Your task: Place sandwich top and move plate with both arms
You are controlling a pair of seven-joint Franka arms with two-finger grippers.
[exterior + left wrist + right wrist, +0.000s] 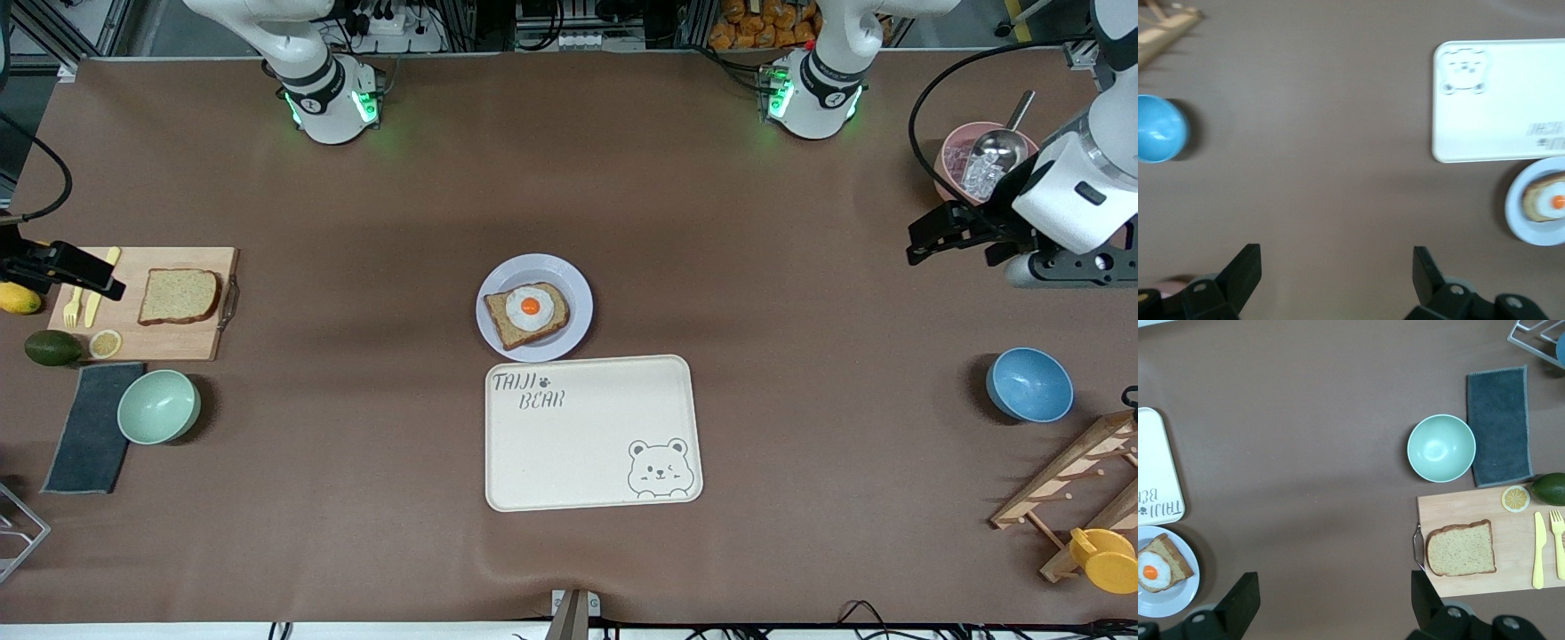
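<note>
Brown matte table covering [373, 213], faintly creased, spanning the whole work surface; aluminium framing, cabling and a bin of orange packets run along the edge where the two arm bases stand with green lights lit. Centre: pale lavender-white plate [576, 302] bearing a dark slice with a fried egg [529, 308]; touching or just beside it, nearer the front camera, a cream rectangular tray [591, 462] printed with a bear and lettering. Toward the right arm's end: wooden cutting board [178, 342] carrying the sandwich top [178, 296], a plain light-brown slice lying flat, untouched, with a yellow knife and fork [82, 302] and a lemon slice [105, 343] on the same board; an avocado [52, 347] and a yellow fruit beside the board; a mint-green bowl [158, 406] next to a dark grey cloth [89, 427]; a wire rack at the corner. Toward the left arm's end: pink bowl [953, 147] holding ice and a metal scoop [1000, 147]; blue bowl [1029, 384]; wooden rack [1080, 480] with a yellow cup. Right gripper [93, 276] hangs over the cutting board's edge, fingers spread wide, holding nothing. Left gripper [929, 236] hangs over bare table near the pink bowl, fingers likewise wide apart and empty.
</note>
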